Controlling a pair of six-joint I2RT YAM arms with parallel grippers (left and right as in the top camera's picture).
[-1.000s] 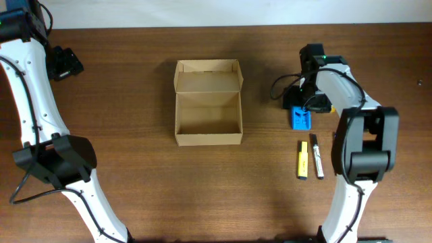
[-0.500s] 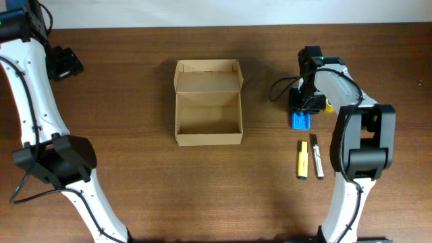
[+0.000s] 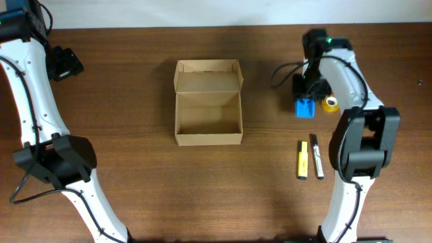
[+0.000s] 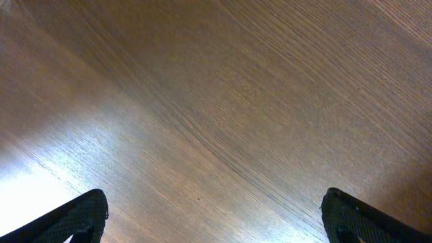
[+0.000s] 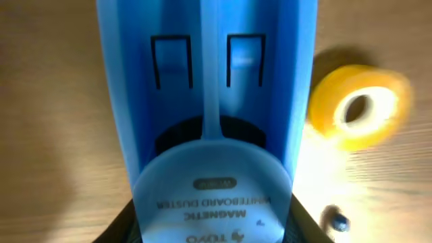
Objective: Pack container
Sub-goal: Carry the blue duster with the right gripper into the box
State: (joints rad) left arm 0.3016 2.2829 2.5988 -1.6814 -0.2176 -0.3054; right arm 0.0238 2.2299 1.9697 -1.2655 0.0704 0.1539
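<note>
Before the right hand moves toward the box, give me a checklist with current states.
1. Container lid open: ok.
2. Room inside the container: ok, it looks empty.
3. Blue duster gripped in right hand: ok.
4. Duster lifted off the table: ok.
5. Yellow tape apart from the duster: ok.
6. Left hand open, far from the container: ok.

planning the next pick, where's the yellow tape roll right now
In the overhead view the yellow tape roll sits at the robot's right, just right of the blue whiteboard duster.
</note>
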